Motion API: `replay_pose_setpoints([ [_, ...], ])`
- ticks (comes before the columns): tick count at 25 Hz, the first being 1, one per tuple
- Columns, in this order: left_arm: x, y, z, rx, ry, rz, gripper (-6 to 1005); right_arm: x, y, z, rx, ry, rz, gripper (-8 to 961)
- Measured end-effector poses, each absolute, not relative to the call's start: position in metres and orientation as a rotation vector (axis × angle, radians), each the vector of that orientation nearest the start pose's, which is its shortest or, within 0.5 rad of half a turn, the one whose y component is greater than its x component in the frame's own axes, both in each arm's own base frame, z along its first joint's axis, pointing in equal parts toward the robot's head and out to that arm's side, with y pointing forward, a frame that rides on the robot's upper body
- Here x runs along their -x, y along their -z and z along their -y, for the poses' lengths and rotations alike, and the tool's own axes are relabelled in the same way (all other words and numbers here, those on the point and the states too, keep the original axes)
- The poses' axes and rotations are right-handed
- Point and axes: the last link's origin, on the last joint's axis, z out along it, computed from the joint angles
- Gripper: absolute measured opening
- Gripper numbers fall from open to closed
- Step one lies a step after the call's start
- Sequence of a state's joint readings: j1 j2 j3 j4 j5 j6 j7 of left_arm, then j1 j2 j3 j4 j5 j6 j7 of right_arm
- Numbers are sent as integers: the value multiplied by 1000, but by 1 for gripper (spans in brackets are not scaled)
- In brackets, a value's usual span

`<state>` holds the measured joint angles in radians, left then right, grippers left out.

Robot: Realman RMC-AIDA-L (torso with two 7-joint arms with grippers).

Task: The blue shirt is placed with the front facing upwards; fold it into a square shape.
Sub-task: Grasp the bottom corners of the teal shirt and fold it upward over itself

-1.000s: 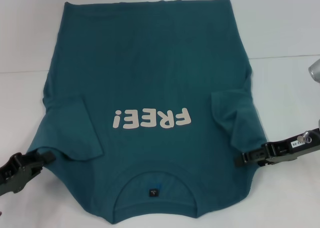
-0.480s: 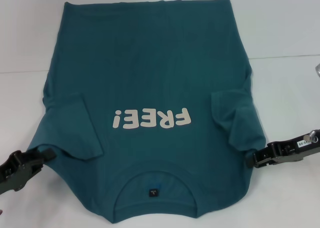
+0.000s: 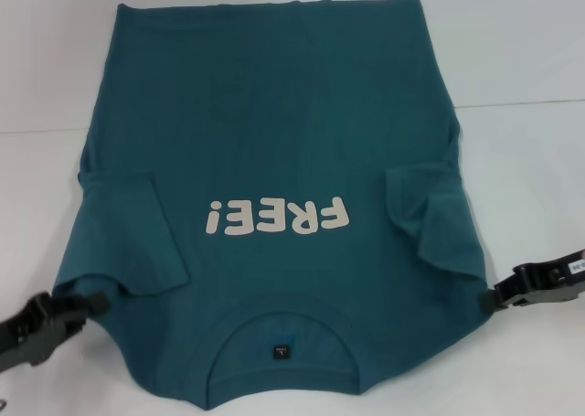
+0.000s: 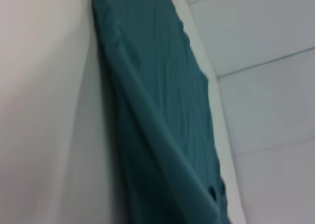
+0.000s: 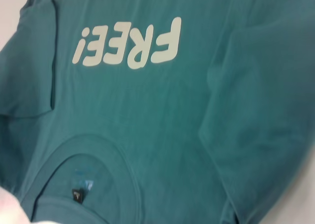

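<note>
table (image 3: 530,59): white, fills the frame | blue shirt (image 3: 274,142): centre of head view, flat, front up, both sleeves folded inward, collar at bottom edge | left gripper (image 3: 91,303): lower left, at shirt's shoulder edge, grip state unclear | right gripper (image 3: 491,299): right edge, just beside shirt, grip state unclear

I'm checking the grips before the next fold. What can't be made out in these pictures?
- Left gripper: head view, fingertips merge with the blue shirt; grip unclear.
- Right gripper: head view, arm cut by the edge; fingers unclear.
- Collar label: too small to read.
- Left wrist view: own fingers absent.
</note>
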<state>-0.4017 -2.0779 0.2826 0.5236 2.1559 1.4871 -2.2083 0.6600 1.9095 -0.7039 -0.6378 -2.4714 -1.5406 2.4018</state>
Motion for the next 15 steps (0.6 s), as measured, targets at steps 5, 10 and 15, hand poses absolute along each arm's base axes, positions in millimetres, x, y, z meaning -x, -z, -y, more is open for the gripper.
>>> replay_pose_setpoints([
  [5, 347, -9, -277, -2154, -992, -2333, 44, -306, -60, -346, 2318, -36, -1837, 66],
  [10, 347, -18, -269, -2181, -884, -2304, 44, -306, -68, -338, 2346, 9, -1838, 64],
  [15, 348, -23, -252, -2174, -794, -2274, 44, -307, -70, -327, 2388, 93, -1859, 70],
])
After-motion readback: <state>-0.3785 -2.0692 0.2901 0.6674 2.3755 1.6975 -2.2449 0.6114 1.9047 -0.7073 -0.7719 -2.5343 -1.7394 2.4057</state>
